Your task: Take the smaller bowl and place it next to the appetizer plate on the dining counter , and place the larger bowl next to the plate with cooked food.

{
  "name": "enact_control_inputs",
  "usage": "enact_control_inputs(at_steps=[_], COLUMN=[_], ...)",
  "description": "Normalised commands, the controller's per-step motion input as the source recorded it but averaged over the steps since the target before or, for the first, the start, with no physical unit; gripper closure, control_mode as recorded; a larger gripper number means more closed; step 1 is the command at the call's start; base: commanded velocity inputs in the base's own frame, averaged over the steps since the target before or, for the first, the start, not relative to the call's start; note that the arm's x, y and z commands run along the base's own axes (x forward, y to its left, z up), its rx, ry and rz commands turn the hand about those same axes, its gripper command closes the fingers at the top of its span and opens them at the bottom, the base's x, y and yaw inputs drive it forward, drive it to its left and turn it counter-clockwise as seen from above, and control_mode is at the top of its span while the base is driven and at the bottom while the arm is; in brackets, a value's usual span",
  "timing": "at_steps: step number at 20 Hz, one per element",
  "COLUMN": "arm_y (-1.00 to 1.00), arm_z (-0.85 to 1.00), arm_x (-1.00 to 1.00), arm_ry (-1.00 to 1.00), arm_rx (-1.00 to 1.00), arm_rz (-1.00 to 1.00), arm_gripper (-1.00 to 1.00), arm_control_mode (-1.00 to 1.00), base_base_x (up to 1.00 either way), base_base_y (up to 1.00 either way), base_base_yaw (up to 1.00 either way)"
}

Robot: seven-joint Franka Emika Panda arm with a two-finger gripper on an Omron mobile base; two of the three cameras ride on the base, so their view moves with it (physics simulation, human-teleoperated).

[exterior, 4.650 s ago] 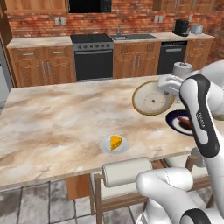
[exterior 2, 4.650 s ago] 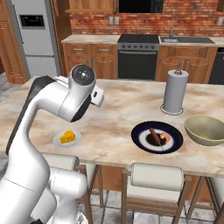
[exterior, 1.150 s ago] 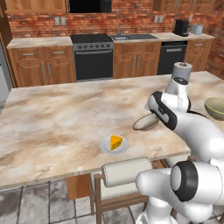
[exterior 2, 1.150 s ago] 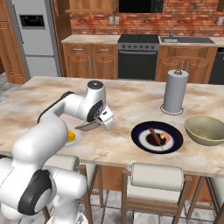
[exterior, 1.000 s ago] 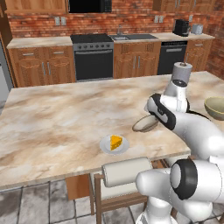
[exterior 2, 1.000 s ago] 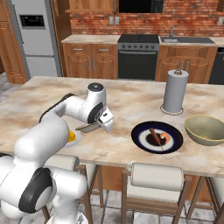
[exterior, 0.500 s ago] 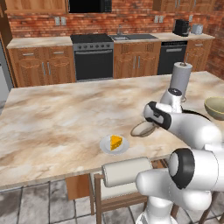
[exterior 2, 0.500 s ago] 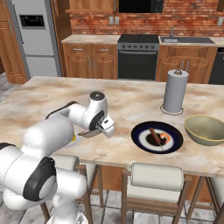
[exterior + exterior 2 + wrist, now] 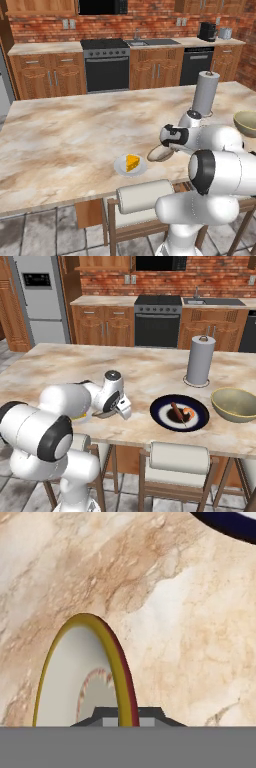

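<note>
Nearest the front edge of the wide beige-brown marbled stone island surface (image 9: 65, 140) sits the small round pale plate (image 9: 120, 167) carrying a yellow-orange cheese wedge (image 9: 132, 162), the appetiser setting. Just beside it, to its right in the left base view, the small shallow grey-beige bowl (image 9: 160, 153) hangs low over the stone, tilted, its far rim pinched by the two-finger hand (image 9: 169, 141) of the white arm. The hand is closed on that bowl; in the hand view the thin rim (image 9: 112, 662) runs up between the dark tips, edge-on. Held by the rim like this, the bowl can be lowered flat close to the cheese plate without the fingers fouling the plate. It looks very near the stone, though whether it already touches I cannot tell.

Further right, the dark round plate (image 9: 179, 412) with cooked food lies well apart from the cheese plate, and the deep olive-beige bowl with a yellowish rim (image 9: 235, 404) stands just beside it. Behind them rises a grey paper-towel roll (image 9: 199, 361) on its holder. Lowering the small bowl appears to be the step in hand.
</note>
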Motion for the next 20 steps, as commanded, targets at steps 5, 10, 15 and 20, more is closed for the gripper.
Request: enact_control_inputs(at_steps=[5,10,15,20], arm_y=[0.00,0.00,-0.01,0.00], arm_z=[-0.40,-0.38,-0.33,-0.15], arm_x=[0.19,0.17,0.10,0.07], arm_ry=[0.00,0.00,0.00,0.00], arm_rx=[0.00,0.00,0.00,0.00], arm_rz=[0.00,0.00,0.00,0.00], arm_gripper=[1.00,1.00,1.00,-1.00], arm_control_mode=[-1.00,-1.00,-1.00,-1.00], base_base_x=[0.00,0.00,0.00,0.00], base_base_y=[0.00,0.00,0.00,0.00], base_base_yaw=[0.00,0.00,0.00,0.00])
